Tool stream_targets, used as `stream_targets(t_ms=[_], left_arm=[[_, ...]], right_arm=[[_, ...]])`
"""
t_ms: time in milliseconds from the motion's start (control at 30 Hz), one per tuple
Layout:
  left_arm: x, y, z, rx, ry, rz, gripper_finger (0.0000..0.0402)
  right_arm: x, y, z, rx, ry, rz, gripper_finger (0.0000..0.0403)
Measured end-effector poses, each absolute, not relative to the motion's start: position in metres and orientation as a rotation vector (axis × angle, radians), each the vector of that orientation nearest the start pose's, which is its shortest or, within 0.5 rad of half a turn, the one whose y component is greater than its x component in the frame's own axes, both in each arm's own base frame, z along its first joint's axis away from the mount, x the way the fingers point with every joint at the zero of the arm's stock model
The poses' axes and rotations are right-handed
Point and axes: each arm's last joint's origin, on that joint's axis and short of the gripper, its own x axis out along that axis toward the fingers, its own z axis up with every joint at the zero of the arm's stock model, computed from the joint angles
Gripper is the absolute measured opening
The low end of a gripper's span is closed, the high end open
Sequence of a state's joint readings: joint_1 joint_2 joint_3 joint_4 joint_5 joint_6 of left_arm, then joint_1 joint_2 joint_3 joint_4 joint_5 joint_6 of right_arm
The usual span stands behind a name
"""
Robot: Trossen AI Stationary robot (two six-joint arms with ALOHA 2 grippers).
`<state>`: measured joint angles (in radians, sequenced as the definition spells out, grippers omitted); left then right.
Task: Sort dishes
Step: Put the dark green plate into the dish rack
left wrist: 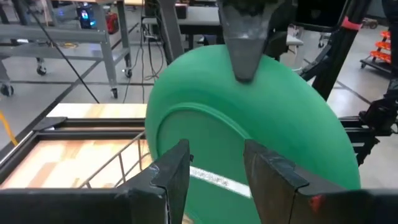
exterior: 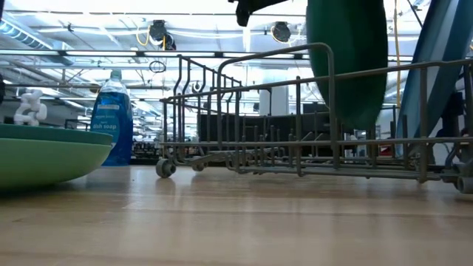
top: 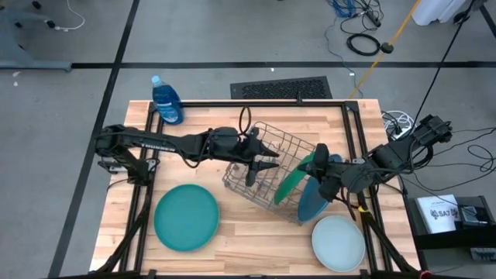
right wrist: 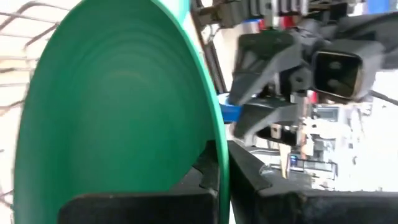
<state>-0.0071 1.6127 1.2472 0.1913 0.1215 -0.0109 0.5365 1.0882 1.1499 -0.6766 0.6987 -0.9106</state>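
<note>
Dishes: teal plate [top: 186,218] and pale mint plate [top: 338,242] flat at worktop [top: 256,248] front | green plate [top: 295,183] upright in grey wire rack [top: 267,151], right tool [top: 319,164] clamped on its rim, blue plate [top: 313,200] behind | left tool [top: 267,164] half-open over rack, empty | blue bottle [top: 166,101] at back.

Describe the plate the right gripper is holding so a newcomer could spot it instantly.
Find the grey wire rack mid-table. At its right end a dark green plate stands on edge, its rim pinched by the right gripper. The blue plate behind it is ungripped; the teal plate and pale mint plate lie flat.
</note>
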Motion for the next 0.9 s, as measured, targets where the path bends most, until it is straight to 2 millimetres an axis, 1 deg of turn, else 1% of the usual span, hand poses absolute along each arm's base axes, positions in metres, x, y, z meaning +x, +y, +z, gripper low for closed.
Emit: stream_targets(t_ms=[100,300,467,567,900], left_arm=[[0.376,-0.007,0.319,-0.022,0.176,-0.130,0.0150],[0.376,-0.007,0.318,-0.024,0.182,-0.131,0.0150],[0.376,-0.009,0.318,-0.028,0.187,-0.187,0.0150],[0.376,-0.012,0.318,-0.034,0.191,-0.204,0.0150],[0.375,-0.018,0.317,-0.033,0.193,-0.219,0.0150]], right_arm=[[0.191,0.092,0.360,-1.242,0.555,0.104,0.0004],[0.189,0.094,0.361,-1.289,0.534,0.137,0.0004],[0.188,0.096,0.363,-1.311,0.486,0.240,0.0004],[0.189,0.097,0.363,-1.316,0.472,0.270,0.0004],[0.189,0.096,0.363,-1.282,0.464,0.282,0.0002]])
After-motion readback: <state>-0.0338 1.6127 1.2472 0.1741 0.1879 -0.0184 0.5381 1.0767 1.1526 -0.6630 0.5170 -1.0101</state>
